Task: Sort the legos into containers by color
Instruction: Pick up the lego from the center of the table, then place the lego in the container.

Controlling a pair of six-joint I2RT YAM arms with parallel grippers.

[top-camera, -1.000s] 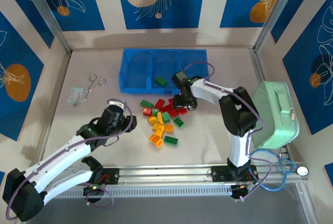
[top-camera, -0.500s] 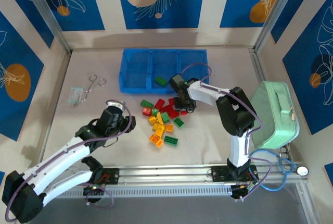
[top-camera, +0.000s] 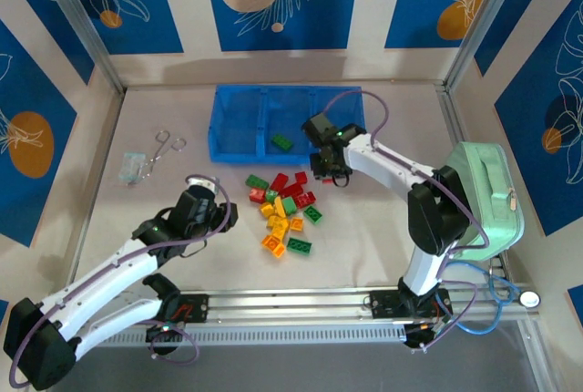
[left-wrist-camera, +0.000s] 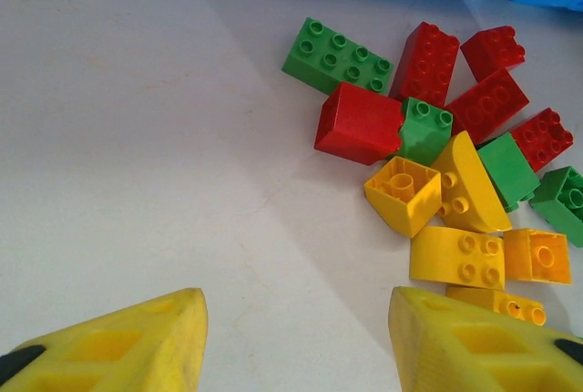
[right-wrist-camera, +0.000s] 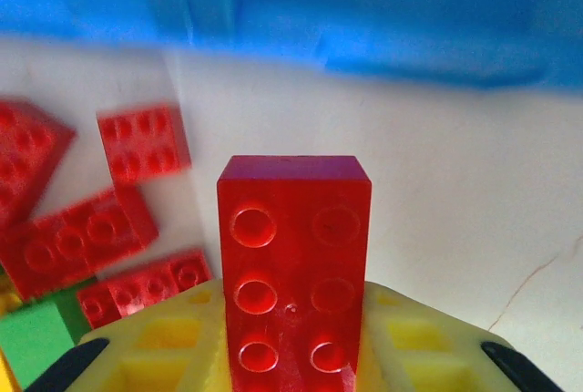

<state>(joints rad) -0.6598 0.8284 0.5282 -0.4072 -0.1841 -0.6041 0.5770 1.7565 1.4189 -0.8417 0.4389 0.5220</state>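
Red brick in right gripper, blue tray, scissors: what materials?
Red brick: hard glossy plastic, moulded studs catching highlights. Blue tray: plastic, seemingly translucent; its floor looks paler than its walls. Scissors: probably metal, thin and silvery, too small to confirm.

The right arm [top-camera: 393,166] rises from its base, bends at the elbow and reaches forward and left. The right tool [top-camera: 328,171] hangs just off the near wall of the blue tray [top-camera: 287,88], below its right part. Its yellow fingers [right-wrist-camera: 164,360] are clamped on a red brick [right-wrist-camera: 293,264] that stands between them. The left arm [top-camera: 118,269] lies low, angled towards the tray. The left tool [top-camera: 206,191] sits well short of its near wall, fingers parted and holding nothing.
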